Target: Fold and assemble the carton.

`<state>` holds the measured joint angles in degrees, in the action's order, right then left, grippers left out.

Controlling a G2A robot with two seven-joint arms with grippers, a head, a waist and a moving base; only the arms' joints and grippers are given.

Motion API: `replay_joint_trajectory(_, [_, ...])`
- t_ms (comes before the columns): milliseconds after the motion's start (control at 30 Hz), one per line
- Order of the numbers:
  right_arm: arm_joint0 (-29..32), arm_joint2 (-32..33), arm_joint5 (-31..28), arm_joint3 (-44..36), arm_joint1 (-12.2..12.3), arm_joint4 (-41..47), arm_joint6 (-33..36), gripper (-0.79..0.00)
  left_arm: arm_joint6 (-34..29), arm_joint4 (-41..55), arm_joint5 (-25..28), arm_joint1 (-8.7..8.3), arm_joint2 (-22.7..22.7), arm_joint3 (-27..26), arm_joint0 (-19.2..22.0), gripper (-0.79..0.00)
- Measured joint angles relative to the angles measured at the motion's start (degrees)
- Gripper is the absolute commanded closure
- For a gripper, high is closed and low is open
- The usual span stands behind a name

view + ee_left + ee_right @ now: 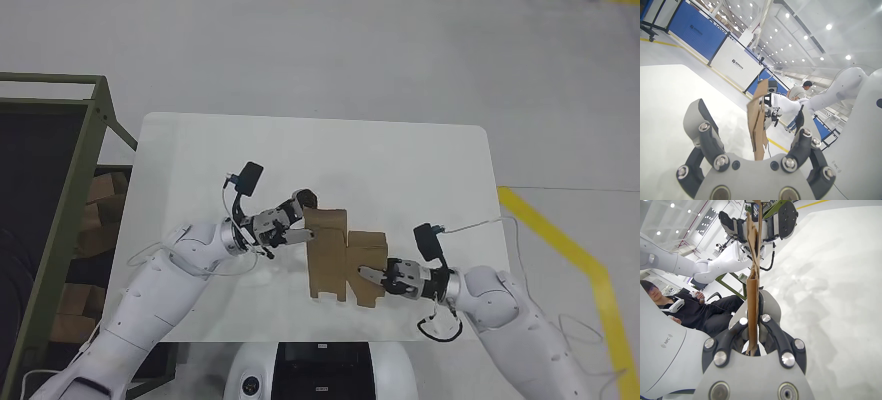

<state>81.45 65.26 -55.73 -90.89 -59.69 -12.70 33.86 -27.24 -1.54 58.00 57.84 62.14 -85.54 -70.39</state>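
A flattened brown carton [338, 262] is held up above the white table [300, 150], seen edge-on in both wrist views. My right gripper [372, 272] is shut on the carton's near right flap; in the right wrist view the carton [752, 306] is pinched in that gripper [755, 294]. My left gripper [304, 217] stands open at the carton's far left corner. In the left wrist view the carton's edge [757, 121] stands in the gap of the left gripper [750, 105], touching neither of the fingers [702, 115]. The left gripper [757, 224] also straddles the carton's far end in the right wrist view.
A green metal rack [70, 190] stands off the table's left side, with stacked cardboard [100, 215] beneath it. A yellow floor line [560, 240] runs off the right side. The far half of the table is bare.
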Motion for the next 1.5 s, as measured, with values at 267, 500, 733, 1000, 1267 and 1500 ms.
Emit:
replay_joint_trajectory(267, [-0.37,-0.46,0.21,-0.07,0.38,0.36,0.42,0.0,-2.75,1.52,0.0,-0.19,-0.97,0.12,0.45,-0.708])
replay_joint_trajectory(500, [-0.35,-0.68,-0.23,-0.16,0.72,0.54,0.49,0.0,-4.15,2.87,0.0,-0.21,-1.43,0.58,1.0,-0.483])
replay_joint_trajectory(733, [-0.29,-0.87,-0.66,-0.43,1.07,0.57,0.35,0.0,-5.69,4.0,0.0,-0.16,-1.81,0.97,1.45,-0.385])
replay_joint_trajectory(1000, [-0.28,-1.05,-0.81,-0.38,1.41,0.83,-0.06,0.0,-7.79,6.01,0.0,-0.04,-1.95,1.34,1.9,-0.28])
replay_joint_trajectory(1267, [-0.39,-1.46,-0.57,-0.69,1.65,0.37,-0.62,0.0,-10.32,7.82,0.0,0.17,-1.82,1.64,2.14,-0.191])
replay_joint_trajectory(1500, [-0.44,-1.76,-0.73,-0.69,1.82,0.22,-1.4,0.0,-12.58,9.21,0.0,0.44,-1.72,2.29,2.37,-0.169])
